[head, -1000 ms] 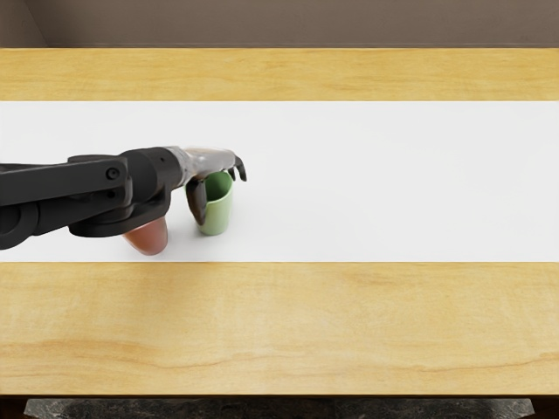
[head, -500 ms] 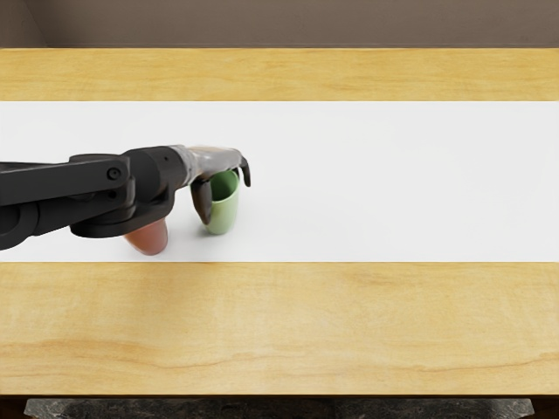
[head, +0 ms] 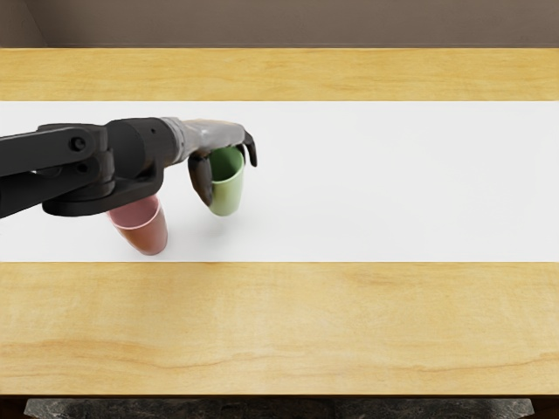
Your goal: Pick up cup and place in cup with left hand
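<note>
Wooden table [head: 306, 323], seen at a slant, with a white strip [head: 393, 183] running across it and a dull brown wall [head: 306, 24] behind. From where one stands, the left arm [head: 131, 148] enters low over the strip, and the left hand [head: 214, 135] is closed on the green cup [head: 227, 194]. Note the grip: one dark digit [head: 200, 179] lies along the cup's wall on the side toward the arm, while another hooks down at the far side of the rim. Such a hold, taken from above, presumably serves to leave the base free for lowering into another vessel. A soft shadow lies on the strip below the base and apart from it, which indicates that the cup is held in the air, mouth upward.

Beside it, nearer the arm's root, the pink cup [head: 147, 234] stands on the strip, its rim partly hidden by the arm. Its upward mouth suits it to the part of receiver. Stage, as judged: carrying, with the nesting not yet done. The next move calls for travel back toward the pink cup at sufficient height; too low a pass could knock its rim.
</note>
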